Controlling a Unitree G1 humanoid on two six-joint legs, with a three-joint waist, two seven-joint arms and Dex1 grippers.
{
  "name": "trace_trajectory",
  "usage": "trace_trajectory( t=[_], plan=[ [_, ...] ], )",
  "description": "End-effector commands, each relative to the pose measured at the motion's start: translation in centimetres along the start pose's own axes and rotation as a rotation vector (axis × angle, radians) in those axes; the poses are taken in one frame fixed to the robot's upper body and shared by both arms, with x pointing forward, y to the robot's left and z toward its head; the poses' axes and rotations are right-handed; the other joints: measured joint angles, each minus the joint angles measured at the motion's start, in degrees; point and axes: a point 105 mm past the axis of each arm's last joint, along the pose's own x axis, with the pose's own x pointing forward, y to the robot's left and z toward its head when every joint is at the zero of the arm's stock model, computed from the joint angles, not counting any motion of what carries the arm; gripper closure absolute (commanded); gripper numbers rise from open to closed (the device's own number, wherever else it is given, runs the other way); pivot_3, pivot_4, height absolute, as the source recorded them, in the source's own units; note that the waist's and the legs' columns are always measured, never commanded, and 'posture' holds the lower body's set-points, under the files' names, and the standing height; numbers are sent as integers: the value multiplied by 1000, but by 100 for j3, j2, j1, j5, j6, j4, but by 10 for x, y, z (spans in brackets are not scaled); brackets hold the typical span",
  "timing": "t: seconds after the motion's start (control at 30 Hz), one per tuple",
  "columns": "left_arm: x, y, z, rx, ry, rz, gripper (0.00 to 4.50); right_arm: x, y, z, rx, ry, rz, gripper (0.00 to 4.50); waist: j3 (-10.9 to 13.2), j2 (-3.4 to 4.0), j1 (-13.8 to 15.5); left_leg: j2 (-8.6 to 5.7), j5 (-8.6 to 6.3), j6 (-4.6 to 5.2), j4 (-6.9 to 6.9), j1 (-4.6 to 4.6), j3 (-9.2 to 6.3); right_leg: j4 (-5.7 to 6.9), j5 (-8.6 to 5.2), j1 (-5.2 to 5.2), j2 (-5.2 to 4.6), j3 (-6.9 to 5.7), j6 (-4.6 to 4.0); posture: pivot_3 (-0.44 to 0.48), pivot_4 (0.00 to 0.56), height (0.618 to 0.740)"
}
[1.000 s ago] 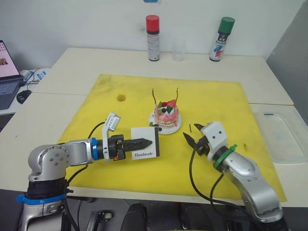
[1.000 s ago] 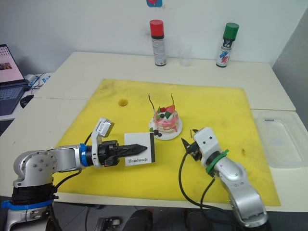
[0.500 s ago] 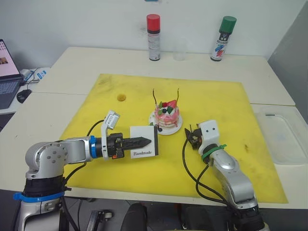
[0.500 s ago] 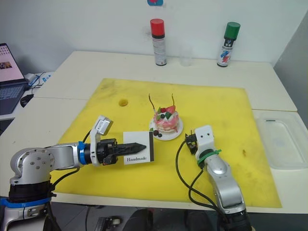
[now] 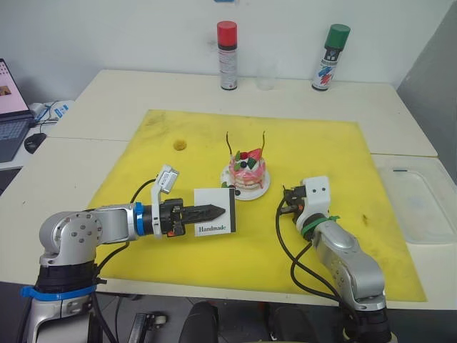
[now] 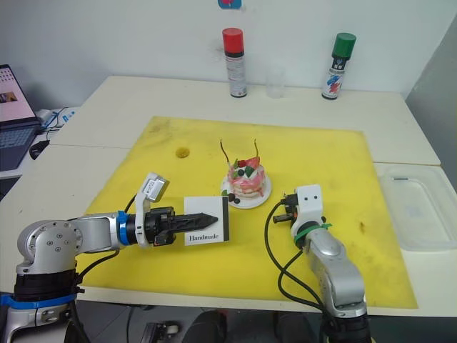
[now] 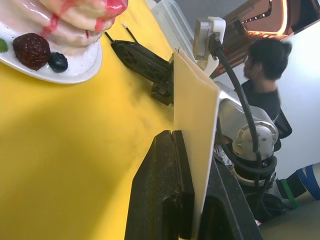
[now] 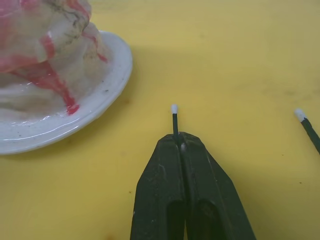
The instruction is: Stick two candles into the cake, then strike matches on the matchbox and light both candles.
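Now right gripper [image 8: 179, 145] lower, match [image 8: 174, 120] pinched, nearer cake [image 8: 45, 50].

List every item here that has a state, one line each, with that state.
Candles: both upright in the cake, unlit.
Cake: on its plate, on the yellow mat.
Matchbox: held on edge, clamped in the left gripper.
Match: pinched in the right gripper, unlit.
Second match: lying on the mat.
Spray cans: upright, capped.
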Motion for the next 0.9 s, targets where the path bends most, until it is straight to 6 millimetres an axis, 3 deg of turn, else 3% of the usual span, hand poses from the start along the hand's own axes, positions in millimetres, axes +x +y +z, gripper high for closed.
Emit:
trace_trajectory(
  t=[0.03,0.27,0.4,0.5,0.7,0.8,0.9],
  plan=[
    [0,-6,3,22,-10,-33,4500,-15,8,29,-47,-73,83,4467,1,1,0,0,0,0,0,-1,0,0,0,-2,0,0,0,0,150,724],
    [0,-6,-1,15,8,-36,4500,-60,8,15,-234,33,293,4467,1,2,24,-3,0,1,-4,-4,2,-4,-3,-2,-2,0,1,0,150,724],
    [1,-7,-3,10,18,-41,4500,-80,16,-5,-303,65,383,4467,1,1,14,-3,-1,1,-8,-4,5,-6,-6,-3,-1,1,1,0,150,724],
    [2,-7,-5,6,24,-45,4500,-87,18,-19,-343,88,429,4467,1,1,-30,-2,-1,1,-7,0,9,-5,-4,-3,0,5,5,0,150,724],
    [3,-8,-6,5,32,-46,4500,-76,10,-22,-342,61,429,4467,1,0,-69,-2,0,2,4,3,9,-1,4,1,0,7,17,0,150,724],
    [4,-8,-7,5,36,-47,4500,-74,8,-27,-333,74,443,3885,1,0,-65,-4,0,2,6,3,8,-1,4,4,0,7,17,0,150,724],
    [4,-8,-7,3,39,-48,4500,-72,9,-27,-351,54,466,2853,1,0,-56,-3,0,2,5,1,8,-3,2,5,0,7,13,0,150,724]
  ],
)
